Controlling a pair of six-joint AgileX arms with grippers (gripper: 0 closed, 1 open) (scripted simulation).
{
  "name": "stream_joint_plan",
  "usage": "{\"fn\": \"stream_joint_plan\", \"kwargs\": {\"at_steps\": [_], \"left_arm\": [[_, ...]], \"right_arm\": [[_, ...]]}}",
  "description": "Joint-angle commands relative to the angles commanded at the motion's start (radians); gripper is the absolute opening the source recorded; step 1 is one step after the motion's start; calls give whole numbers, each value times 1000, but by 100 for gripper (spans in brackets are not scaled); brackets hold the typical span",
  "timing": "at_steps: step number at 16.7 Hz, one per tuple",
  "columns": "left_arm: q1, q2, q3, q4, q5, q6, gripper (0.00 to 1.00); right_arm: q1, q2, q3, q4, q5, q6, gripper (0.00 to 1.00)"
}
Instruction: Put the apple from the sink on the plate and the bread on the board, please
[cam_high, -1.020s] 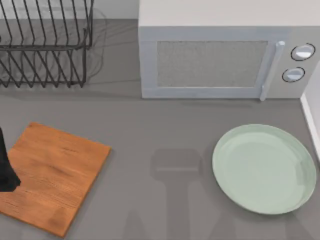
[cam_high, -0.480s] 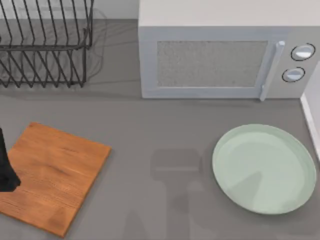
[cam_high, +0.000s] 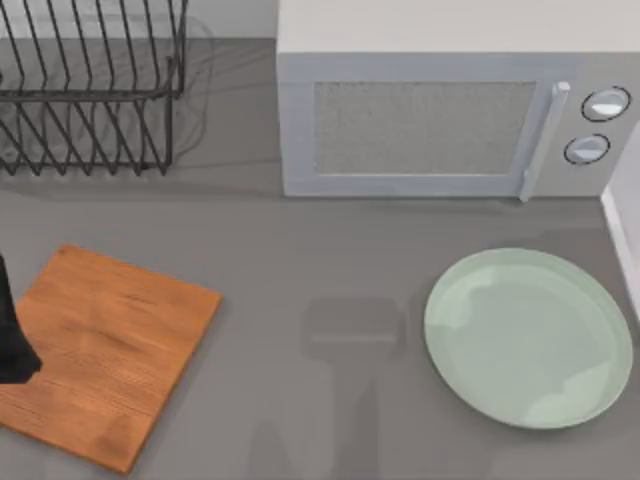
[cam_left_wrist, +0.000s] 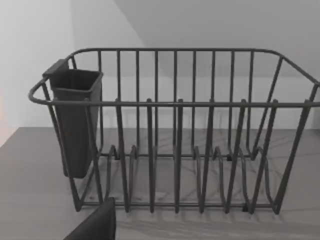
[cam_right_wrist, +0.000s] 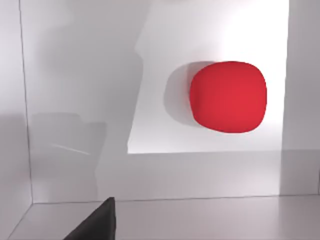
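The red apple (cam_right_wrist: 228, 96) lies on the floor of the white sink (cam_right_wrist: 75, 100), and my right gripper (cam_right_wrist: 95, 224) hangs above the basin, off to one side of the fruit and apart from it. The mint-green plate (cam_high: 527, 337) sits bare at the table's right. At the left lies the wooden board (cam_high: 110, 350) with nothing on it. My left gripper (cam_high: 10, 340) is parked at the board's left edge, facing the dish rack. The bread is out of view.
A grey microwave (cam_high: 430, 120) stands at the back, behind the plate. A black wire dish rack (cam_high: 90, 100) (cam_left_wrist: 175, 125) with a dark cutlery holder (cam_left_wrist: 75, 120) fills the back left. A white wall (cam_high: 622, 235) borders the table's right edge.
The shading across the plate has shifted between frames. The board, the plate and the left arm have stayed in place.
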Motion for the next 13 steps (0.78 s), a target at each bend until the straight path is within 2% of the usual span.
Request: {"fn": "stream_joint_plan", "kwargs": {"at_steps": [6, 13], "left_arm": [[0, 0, 0, 0, 0, 0, 100], [0, 0, 0, 0, 0, 0, 100]], "right_arm": [[-54, 315, 235, -154, 0, -52, 100], [-53, 336, 246, -160, 1, -54, 100]]}}
